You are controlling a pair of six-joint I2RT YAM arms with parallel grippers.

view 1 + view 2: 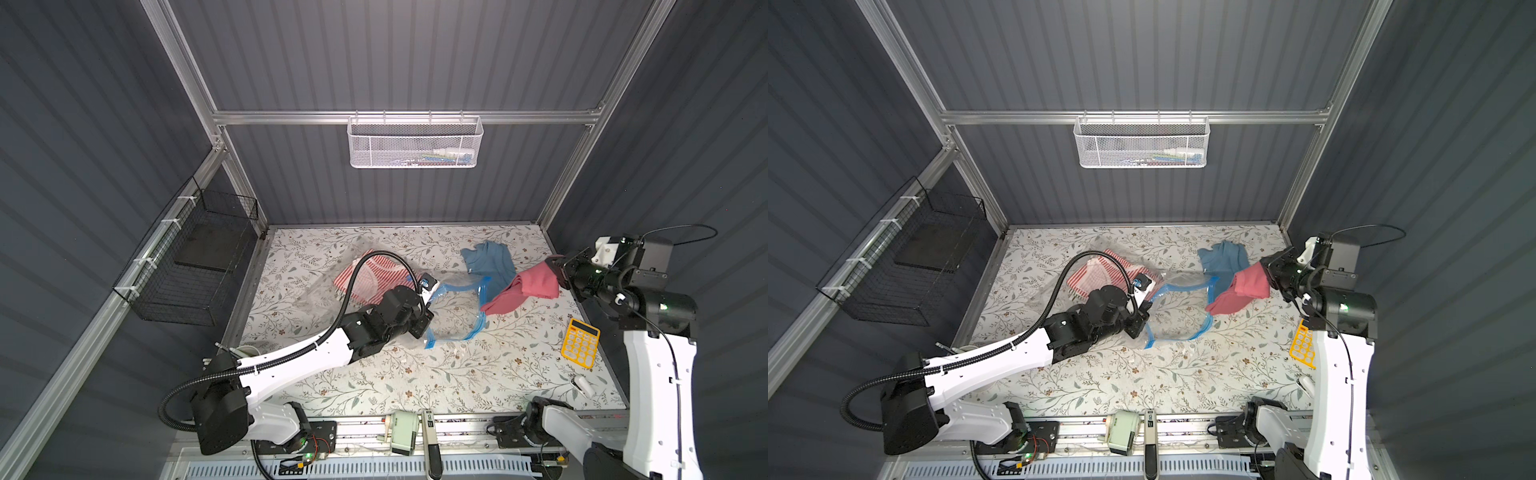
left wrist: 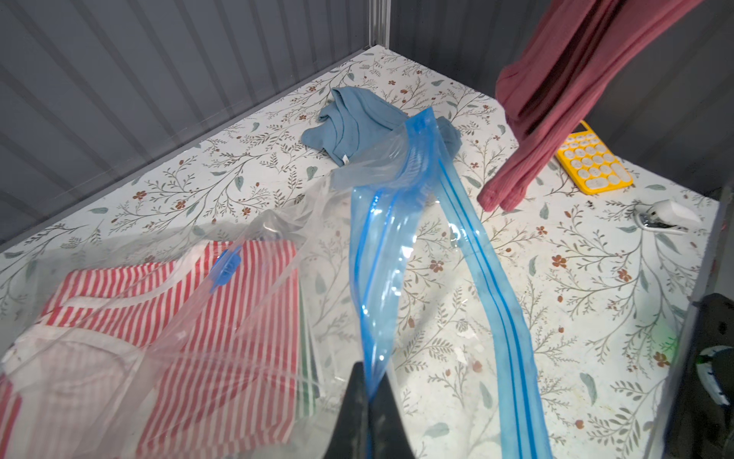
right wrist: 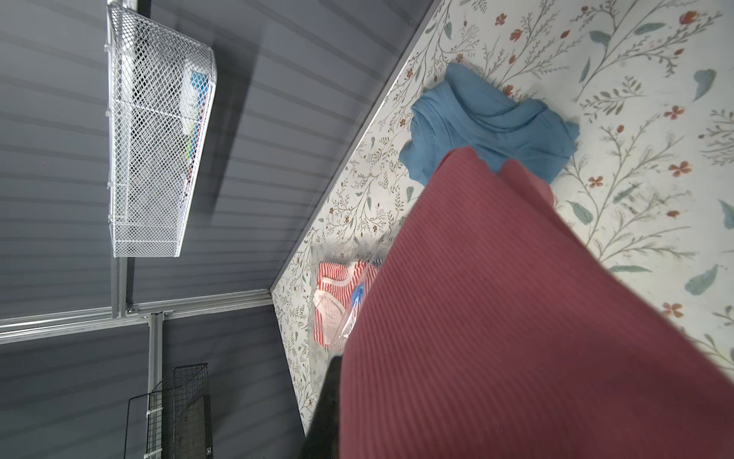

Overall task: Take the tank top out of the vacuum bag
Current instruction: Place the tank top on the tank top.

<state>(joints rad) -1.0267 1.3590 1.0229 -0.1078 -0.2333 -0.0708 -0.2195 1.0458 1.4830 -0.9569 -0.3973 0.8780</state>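
The left gripper [image 2: 371,377] is closed on the blue zip edge of the vacuum bag [image 1: 455,309], which lies mid-tabletop [image 1: 415,374]. The right gripper [image 1: 557,270] is closed on the pink tank top [image 1: 528,286], outside the bag.

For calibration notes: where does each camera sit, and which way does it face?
Top view: overhead behind the robot, down onto the table; left arm, right arm show.
Top view: alongside, same aim, same arms, right gripper.
Left wrist: on left arm, along left gripper, shut on vacuum bag.
Right wrist: on right arm, facing held pink garment; one finger shows.
All share the blue garment.
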